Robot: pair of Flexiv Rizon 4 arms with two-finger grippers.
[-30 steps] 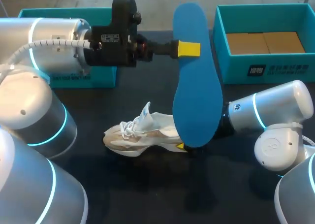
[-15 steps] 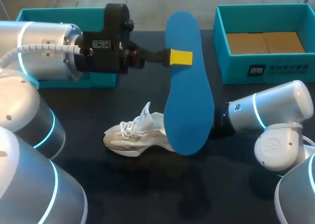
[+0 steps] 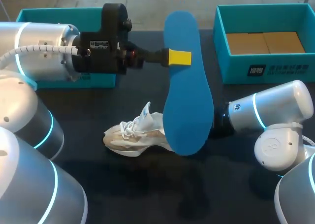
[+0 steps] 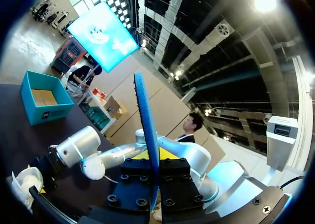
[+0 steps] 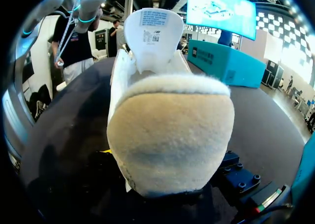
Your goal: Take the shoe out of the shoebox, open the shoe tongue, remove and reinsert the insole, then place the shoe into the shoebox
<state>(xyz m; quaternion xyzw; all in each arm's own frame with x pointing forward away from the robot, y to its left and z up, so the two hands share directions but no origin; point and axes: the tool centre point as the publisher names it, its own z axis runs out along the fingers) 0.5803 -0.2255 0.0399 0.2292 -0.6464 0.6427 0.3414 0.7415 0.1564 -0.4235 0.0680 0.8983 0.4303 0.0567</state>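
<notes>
Two robot arms work over one dark table [image 3: 147,199] with two teal boxes, one insole and one shoe. The left arm [image 3: 44,51] reaches in from the side, and its bulk hides much of the first teal box [image 3: 64,11] at the table's far corner. The right arm [image 3: 275,111] lies low along the tabletop, pointing toward the middle.

The second teal box [image 3: 236,71] stands open at the opposite far corner, with brown cardboard [image 3: 266,42] lining its floor.

The left gripper [image 3: 179,57] is closed on the edge of the blue insole [image 3: 189,106], holding it in the air. The left wrist view shows the insole edge-on between its black fingers [image 4: 135,182].

From above, the insole's lower end covers the heel of the white and beige shoe [image 3: 138,135]. It also hides the right gripper [image 5: 167,202] from that camera. The shoe sits on the table between the two arms, outside both boxes, with its tongue [image 5: 152,34] raised.

In the right wrist view the heel fills the space just ahead of the gripper. Whether that gripper grips the shoe cannot be told.

A dark label [image 3: 280,70] with pale print marks the second box's front wall. A white tag with print too small to read is sewn on the tongue.
</notes>
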